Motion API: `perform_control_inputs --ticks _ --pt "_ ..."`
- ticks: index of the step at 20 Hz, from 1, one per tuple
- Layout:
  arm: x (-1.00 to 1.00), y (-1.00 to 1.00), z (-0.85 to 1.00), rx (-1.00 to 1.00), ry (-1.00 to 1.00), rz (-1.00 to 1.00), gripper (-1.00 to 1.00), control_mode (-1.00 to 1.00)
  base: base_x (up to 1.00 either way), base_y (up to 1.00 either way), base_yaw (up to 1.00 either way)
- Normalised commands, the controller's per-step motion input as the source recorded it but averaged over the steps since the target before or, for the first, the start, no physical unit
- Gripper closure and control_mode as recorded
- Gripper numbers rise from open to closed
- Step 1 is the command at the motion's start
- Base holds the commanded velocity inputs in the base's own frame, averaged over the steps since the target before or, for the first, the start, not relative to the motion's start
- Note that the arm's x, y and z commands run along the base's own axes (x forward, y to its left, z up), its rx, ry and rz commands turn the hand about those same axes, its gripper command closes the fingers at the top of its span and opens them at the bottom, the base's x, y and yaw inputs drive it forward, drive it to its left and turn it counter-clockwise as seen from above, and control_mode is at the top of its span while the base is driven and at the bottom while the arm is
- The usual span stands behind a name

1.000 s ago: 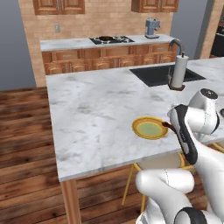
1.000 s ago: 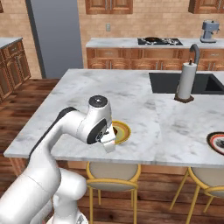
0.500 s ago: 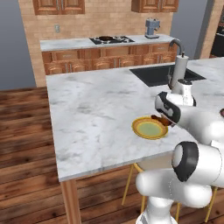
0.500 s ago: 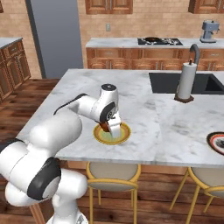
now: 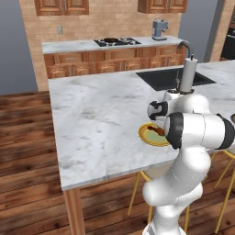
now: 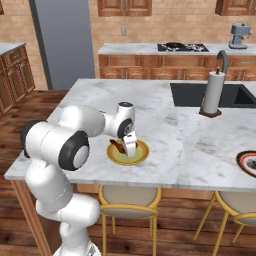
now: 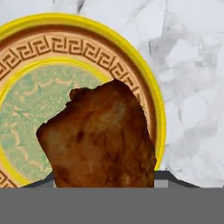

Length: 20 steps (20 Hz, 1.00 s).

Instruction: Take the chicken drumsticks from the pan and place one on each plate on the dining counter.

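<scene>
White-grey marble forms the top of the dining counter [image 6: 165,150], which carries every item described below.

The yellow-rimmed plate [image 6: 142,156] lies near the counter's front edge, above a yellow stool [image 6: 129,200]. Its rim bears a brown key-pattern band around a pale green centre [image 7: 26,113].

The gripper [image 6: 127,147] is positioned directly over this plate with its jaws clamped on one chicken drumstick [image 7: 99,140]. In the hand view the drumstick overlaps the plate's centre and part of its rim. It appears to be held just above the plate surface; contact cannot be confirmed.

The second plate [image 6: 248,163], with a dark reddish-brown rim, lies near the front edge toward the counter's right end, well apart from the first.

A paper towel roll [image 6: 213,95] stands upright beside the black sink [image 6: 192,95].
</scene>
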Motion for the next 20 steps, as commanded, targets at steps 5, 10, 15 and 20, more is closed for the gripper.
perform_control_inputs --ticks 5,10,15,20 --pt "0.6 -0.24 -0.64 0.0 0.05 0.0 1.0 -1.0 0.0 0.0 0.0" --pt "0.37 -0.19 -0.42 0.0 0.0 0.0 1.0 -1.0 0.0 0.0 0.0" --pt "0.05 -0.04 -0.02 0.0 -0.05 -0.01 -1.0 -1.0 0.0 0.0 0.0" --pt "0.01 0.01 0.0 0.0 -0.21 -0.1 -1.0 -1.0 0.0 0.0 0.0"
